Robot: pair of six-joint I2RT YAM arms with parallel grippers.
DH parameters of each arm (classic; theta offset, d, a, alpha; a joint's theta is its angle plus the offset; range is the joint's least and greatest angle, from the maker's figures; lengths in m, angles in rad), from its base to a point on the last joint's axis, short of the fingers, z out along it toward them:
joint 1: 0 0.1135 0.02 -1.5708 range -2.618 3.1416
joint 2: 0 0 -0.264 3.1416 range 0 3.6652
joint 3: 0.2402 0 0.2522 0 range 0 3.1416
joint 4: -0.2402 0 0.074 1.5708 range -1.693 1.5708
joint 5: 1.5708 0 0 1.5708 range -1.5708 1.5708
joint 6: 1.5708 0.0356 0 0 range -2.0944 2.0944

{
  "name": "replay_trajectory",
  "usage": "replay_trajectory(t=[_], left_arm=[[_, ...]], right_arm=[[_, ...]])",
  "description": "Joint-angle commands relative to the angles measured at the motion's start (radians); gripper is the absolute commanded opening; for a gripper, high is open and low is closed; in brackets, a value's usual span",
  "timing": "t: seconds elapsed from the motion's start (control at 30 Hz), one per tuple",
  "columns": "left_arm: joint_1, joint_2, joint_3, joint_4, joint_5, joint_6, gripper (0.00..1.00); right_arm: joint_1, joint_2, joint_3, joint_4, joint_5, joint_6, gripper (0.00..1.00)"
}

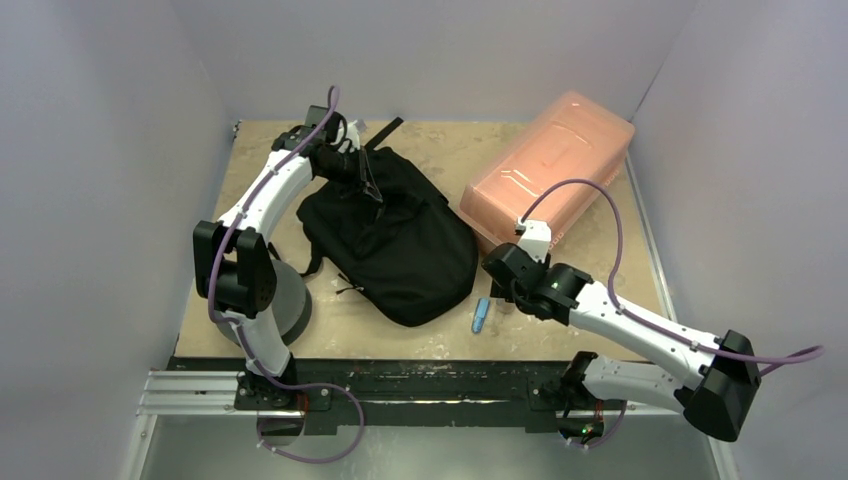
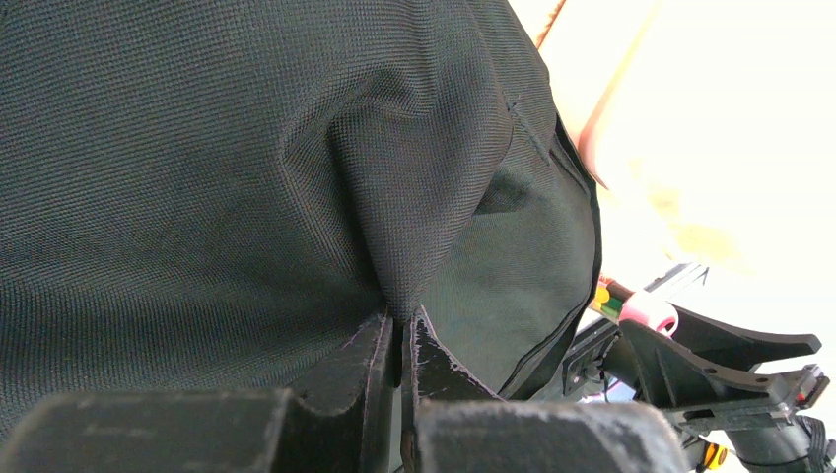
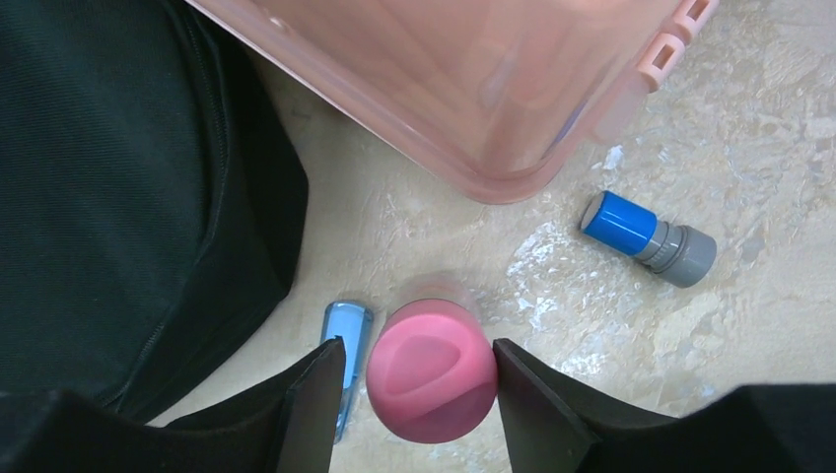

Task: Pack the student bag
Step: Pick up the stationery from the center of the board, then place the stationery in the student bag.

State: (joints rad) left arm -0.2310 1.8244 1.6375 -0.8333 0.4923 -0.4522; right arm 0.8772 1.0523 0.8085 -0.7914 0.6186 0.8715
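The black student bag (image 1: pixel 400 240) lies in the middle of the table, its top towards the far left. My left gripper (image 1: pixel 368 185) is shut on a raised fold of the bag's fabric (image 2: pixel 394 197), pinched between the fingertips (image 2: pixel 402 320). My right gripper (image 1: pixel 503 290) is low over the table to the right of the bag (image 3: pixel 99 177). It is open, with its fingers on either side of an upright pink-capped object (image 3: pixel 431 379). The right finger is at the cap and the left finger stands a little apart from it.
A translucent pink box (image 1: pixel 550 170) stands at the back right, just beyond my right gripper (image 3: pixel 444 79). A light blue pen-like thing (image 1: pixel 481 315) lies beside the pink cap (image 3: pixel 345 340). A blue and grey stamp (image 3: pixel 646 238) lies to the right. A dark grey round thing sits on the table under the left arm.
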Motion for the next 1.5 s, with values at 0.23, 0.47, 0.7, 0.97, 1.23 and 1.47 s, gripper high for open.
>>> replay_trajectory(t=[0.23, 0.47, 0.7, 0.97, 1.23, 1.47], left_arm=[[0.002, -0.034, 0.0, 0.016, 0.045, 0.004, 0.0], [0.002, -0.036, 0.002, 0.011, 0.033, 0.009, 0.0], [0.002, -0.049, 0.0, 0.011, 0.031, 0.01, 0.0], [0.002, -0.068, -0.018, 0.026, 0.05, 0.007, 0.0], [0.002, -0.078, -0.012, 0.024, 0.069, 0.008, 0.0], [0.002, -0.085, -0.014, 0.027, 0.078, 0.003, 0.0]], right_arm=[[0.001, 0.006, -0.013, 0.034, 0.059, 0.001, 0.19], [0.003, 0.009, 0.229, -0.138, 0.104, -0.16, 0.0], [0.003, -0.045, 0.298, 0.225, -0.134, -0.407, 0.0], [0.002, 0.14, 0.202, 0.935, -0.275, -0.316, 0.0], [0.002, 0.443, 0.244, 1.3, -0.256, -0.352, 0.0], [-0.007, 0.597, 0.223, 1.543, -0.181, -0.421, 0.0]])
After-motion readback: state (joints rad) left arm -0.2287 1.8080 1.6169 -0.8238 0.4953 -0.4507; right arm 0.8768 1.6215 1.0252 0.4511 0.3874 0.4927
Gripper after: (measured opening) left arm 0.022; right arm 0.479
